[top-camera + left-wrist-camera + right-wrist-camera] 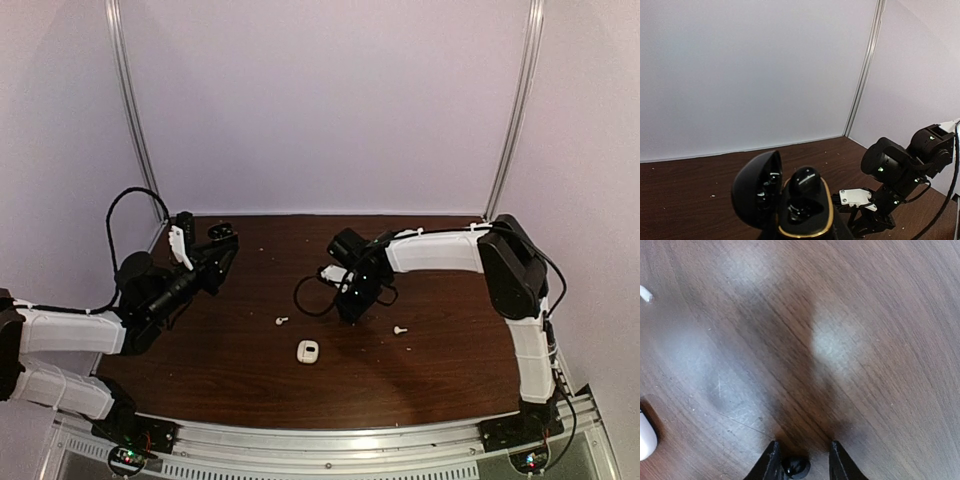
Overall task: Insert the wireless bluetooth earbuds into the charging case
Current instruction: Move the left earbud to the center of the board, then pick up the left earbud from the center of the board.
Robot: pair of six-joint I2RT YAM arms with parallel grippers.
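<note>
Hovering over the table's (440, 370) left rear, left gripper (216, 243) clamps the open black case (807, 217); seated earbud (805, 181) in, other pocket looks empty. Right gripper (804, 450), low mid-table, well right of the case, fingers apart straddling loose black earbud (796, 468), not pinched.

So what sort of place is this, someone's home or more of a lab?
Most likely a robotics lab test cell: two white-and-black robot arms bolted to a metal rail at the edge of a dark wood-grain table, enclosed by plain pale walls with aluminium corner posts.
</note>
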